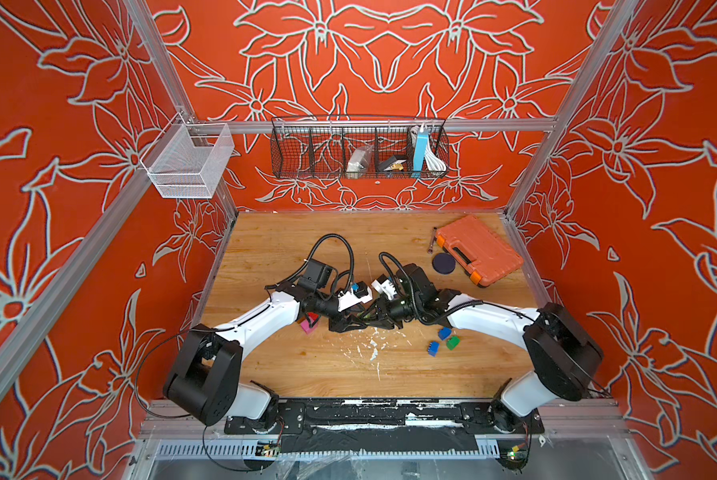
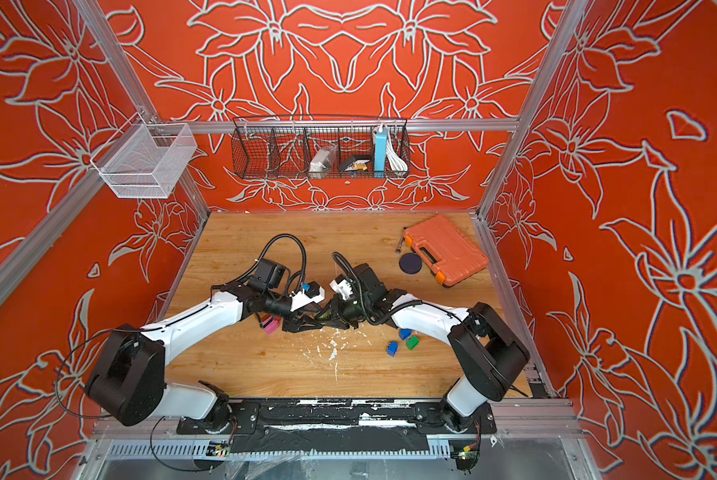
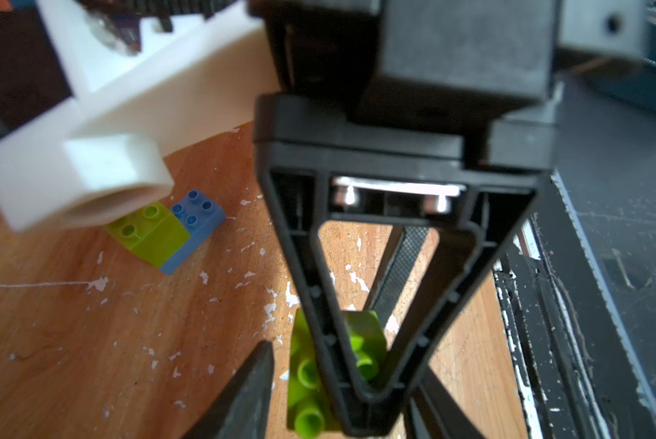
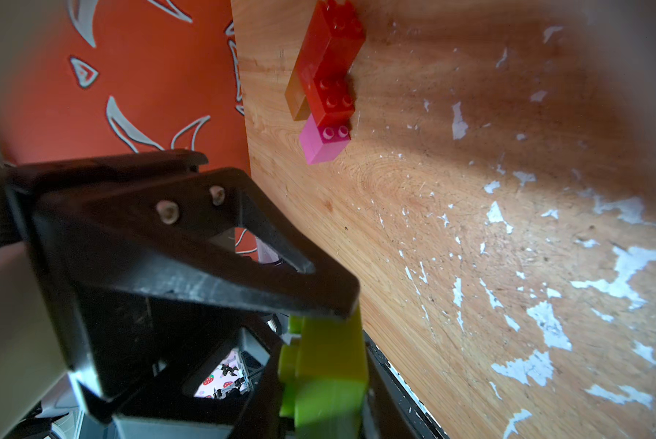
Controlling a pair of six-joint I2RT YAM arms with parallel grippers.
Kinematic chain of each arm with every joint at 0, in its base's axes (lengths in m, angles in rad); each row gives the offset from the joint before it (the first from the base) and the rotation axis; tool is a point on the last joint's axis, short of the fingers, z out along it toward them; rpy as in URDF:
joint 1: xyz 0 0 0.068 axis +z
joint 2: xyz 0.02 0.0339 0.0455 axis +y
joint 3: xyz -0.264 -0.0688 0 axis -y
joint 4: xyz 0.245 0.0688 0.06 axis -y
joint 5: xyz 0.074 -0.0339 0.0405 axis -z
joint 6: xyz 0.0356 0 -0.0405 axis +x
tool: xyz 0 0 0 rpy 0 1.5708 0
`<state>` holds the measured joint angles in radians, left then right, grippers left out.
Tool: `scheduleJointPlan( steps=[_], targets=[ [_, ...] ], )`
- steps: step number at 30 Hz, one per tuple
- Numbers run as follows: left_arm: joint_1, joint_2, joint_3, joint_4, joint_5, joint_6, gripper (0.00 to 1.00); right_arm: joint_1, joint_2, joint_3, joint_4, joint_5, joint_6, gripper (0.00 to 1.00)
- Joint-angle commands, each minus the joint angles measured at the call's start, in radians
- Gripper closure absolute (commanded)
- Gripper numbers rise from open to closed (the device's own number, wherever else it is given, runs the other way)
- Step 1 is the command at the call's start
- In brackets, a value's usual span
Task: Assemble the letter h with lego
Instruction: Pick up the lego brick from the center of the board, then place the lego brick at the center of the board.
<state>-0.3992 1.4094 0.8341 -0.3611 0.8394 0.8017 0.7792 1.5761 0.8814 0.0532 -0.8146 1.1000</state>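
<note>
MID-BENCH: My two arms meet tip to tip over one lime green studded plastic brick (image 4: pixel 330 365). My right jaws are clamped tight on it, one black finger pressed on a side face, the studs turned sideways towards my left wrist. My left jaws straddle the same brick. Whether they grip it or only flank it I cannot tell, since the right finger blocks the view. I judge this to be a handover or regrip, made so the brick can be set studs-up for building.

Just beyond, on the scuffed wooden bench (image 1: pixel 307 374), lies what I take for the build so far. A long red brick (image 4: pixel 332 45) is joined to a brown translucent brick (image 4: pixel 298 99), with a pink brick (image 4: pixel 324 144) at its end, well short of a letter h. A lime green sloped brick (image 3: pixel 147 235) touches a light blue square brick (image 3: pixel 197 224), the lime one partly hidden by a white plastic mount (image 3: pixel 90 159). A blue brick (image 1: pixel 444 333), a second blue brick (image 1: pixel 433 348) and a dark green brick (image 1: pixel 452 343) lie loose beside my right arm.

The next move, as I judge it, needs my left jaws holding firm before the right let go. Then the lime brick goes to the red stack, studs lined with sockets, and is pressed straight down. Farther back sits an orange ribbed plastic case (image 1: pixel 479 249), no part of this.
</note>
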Motion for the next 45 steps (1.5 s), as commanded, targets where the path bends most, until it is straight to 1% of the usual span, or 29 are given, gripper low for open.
scheduleJointPlan(
  steps=[1, 2, 4, 5, 6, 8, 10, 13, 15, 18, 20, 22, 24, 26, 28, 30, 33, 37, 41, 43, 45],
  targets=[
    [-0.003, -0.002, 0.020, -0.036, 0.023, 0.084, 0.61, 0.013, 0.007, 0.012, 0.018, -0.056, -0.014, 0.83],
    [-0.002, -0.002, 0.023, -0.050, 0.040, 0.094, 0.66, 0.013, 0.013, 0.018, 0.020, -0.064, -0.017, 0.81],
    [-0.003, 0.005, 0.032, -0.072, 0.060, 0.111, 0.75, 0.014, 0.018, 0.028, 0.005, -0.065, -0.032, 0.75],
    [-0.003, 0.007, 0.035, -0.078, 0.060, 0.110, 0.80, 0.013, 0.014, 0.029, -0.006, -0.055, -0.041, 0.69],
    [-0.003, 0.006, 0.036, -0.084, 0.053, 0.108, 0.81, 0.013, 0.009, 0.027, -0.017, -0.039, -0.051, 0.63],
    [-0.003, -0.001, 0.036, -0.093, 0.027, 0.101, 0.80, 0.007, -0.003, 0.025, -0.062, 0.000, -0.078, 0.53],
    [-0.002, 0.001, 0.031, -0.100, -0.007, 0.112, 0.79, -0.003, -0.029, 0.016, -0.126, 0.046, -0.112, 0.48],
    [-0.003, 0.008, 0.026, -0.080, -0.071, 0.091, 0.78, -0.023, -0.097, -0.006, -0.269, 0.152, -0.187, 0.46],
    [-0.003, 0.009, 0.030, -0.075, -0.105, 0.082, 0.77, -0.038, -0.153, -0.012, -0.405, 0.258, -0.243, 0.44],
    [-0.007, 0.029, 0.028, -0.053, -0.145, 0.088, 0.77, -0.075, -0.227, -0.042, -0.555, 0.363, -0.297, 0.43],
    [-0.026, 0.052, 0.042, -0.055, -0.193, 0.085, 0.77, -0.094, -0.278, -0.066, -0.626, 0.439, -0.317, 0.43],
    [-0.044, 0.078, 0.059, -0.056, -0.235, 0.071, 0.76, -0.108, -0.328, -0.085, -0.679, 0.490, -0.330, 0.42],
    [-0.076, 0.120, 0.069, -0.052, -0.311, 0.075, 0.76, -0.117, -0.376, -0.087, -0.770, 0.572, -0.343, 0.41],
    [-0.124, 0.170, 0.090, -0.063, -0.421, 0.088, 0.76, -0.118, -0.411, -0.078, -0.880, 0.698, -0.326, 0.40],
    [-0.161, 0.223, 0.122, -0.096, -0.504, 0.083, 0.76, -0.119, -0.439, -0.074, -0.974, 0.773, -0.315, 0.41],
    [-0.174, 0.268, 0.151, -0.122, -0.521, 0.062, 0.75, -0.120, -0.466, -0.081, -1.031, 0.783, -0.298, 0.40],
    [-0.178, 0.297, 0.157, -0.125, -0.509, 0.054, 0.70, -0.120, -0.495, -0.125, -1.047, 0.742, -0.232, 0.41],
    [-0.202, 0.325, 0.148, -0.112, -0.538, 0.063, 0.65, -0.120, -0.487, -0.181, -0.958, 0.654, -0.163, 0.42],
    [-0.205, 0.354, 0.177, -0.133, -0.543, 0.041, 0.57, -0.118, -0.441, -0.175, -0.907, 0.633, -0.138, 0.42],
    [-0.205, 0.339, 0.184, -0.137, -0.534, 0.018, 0.50, -0.118, -0.422, -0.180, -0.868, 0.629, -0.125, 0.43],
    [-0.204, 0.303, 0.161, -0.115, -0.504, 0.024, 0.39, -0.118, -0.392, -0.183, -0.821, 0.632, -0.109, 0.45]
  ],
)
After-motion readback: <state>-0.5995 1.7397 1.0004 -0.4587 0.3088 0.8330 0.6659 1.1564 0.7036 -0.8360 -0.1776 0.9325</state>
